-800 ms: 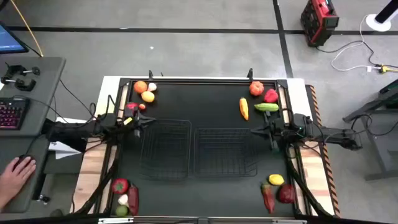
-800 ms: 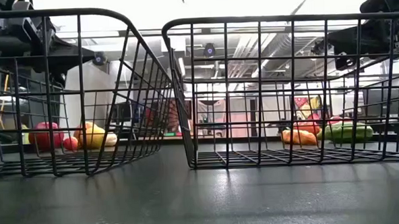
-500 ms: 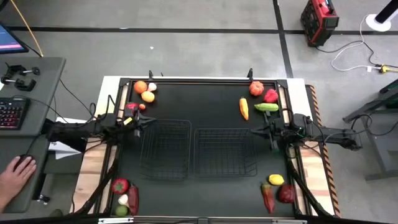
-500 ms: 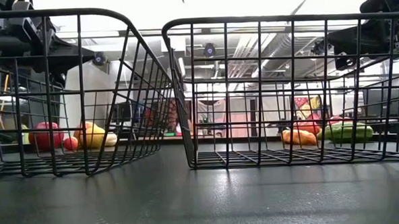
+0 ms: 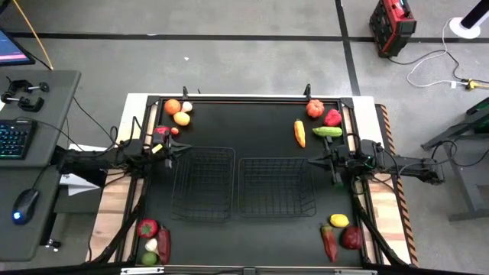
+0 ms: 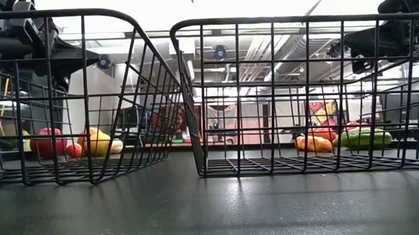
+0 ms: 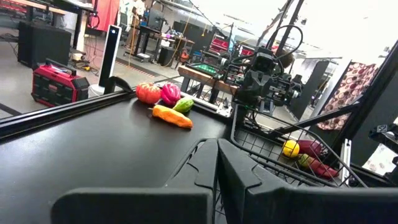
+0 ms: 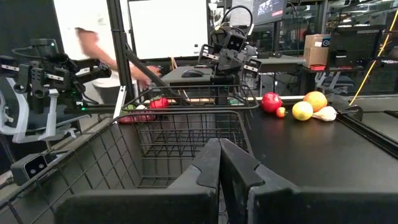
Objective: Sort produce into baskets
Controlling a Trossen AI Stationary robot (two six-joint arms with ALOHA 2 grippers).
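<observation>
Two black wire baskets, the left basket (image 5: 203,217) and the right basket (image 5: 276,213), stand side by side mid-table. Produce lies in four corner groups. Far left has an orange (image 5: 173,107), a lemon (image 5: 182,118), garlic and a red apple (image 5: 160,131). Far right has a pumpkin (image 5: 315,108), a red pepper (image 5: 332,117), a cucumber (image 5: 327,131) and an orange vegetable (image 5: 299,134). Near left has a red fruit (image 5: 147,228). Near right has a lemon (image 5: 339,221). My left gripper (image 5: 186,150) hovers shut and empty at the left basket's far left corner. My right gripper (image 5: 309,160) hovers shut and empty at the right basket's far right corner.
A desk with a keyboard (image 5: 14,137) and a mouse (image 5: 24,205) stands left of the table. A person (image 8: 93,50) moves beyond the table's left side in the right wrist view. Bare black tabletop (image 5: 244,126) lies between the two far produce groups.
A person's hand that lay on the mouse at the left desk has gone out of the high view. Both arms, the baskets and the produce have kept still.
</observation>
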